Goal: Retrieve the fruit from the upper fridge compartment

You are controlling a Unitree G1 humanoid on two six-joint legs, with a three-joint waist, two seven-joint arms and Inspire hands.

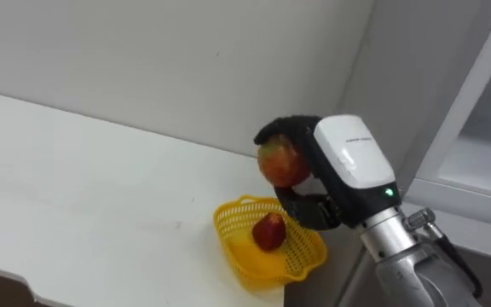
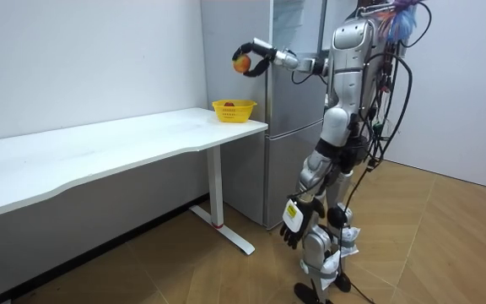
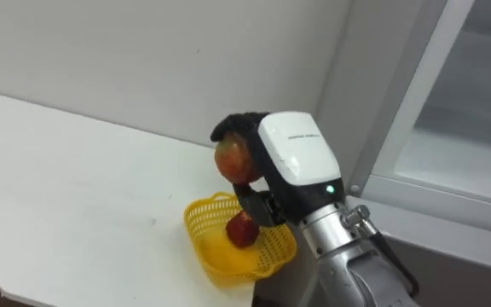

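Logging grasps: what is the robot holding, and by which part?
Its right hand grips a round red-yellow apple around its sides, above the yellow plastic basket; left hand empty.

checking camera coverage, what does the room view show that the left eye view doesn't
Room view: the robot standing by the fridge, left hand hanging low beside its leg, wooden floor. Left eye view: a red fruit lying inside the yellow basket. Both: right hand, fingers curled round an apple, held over that basket at the white table's end.
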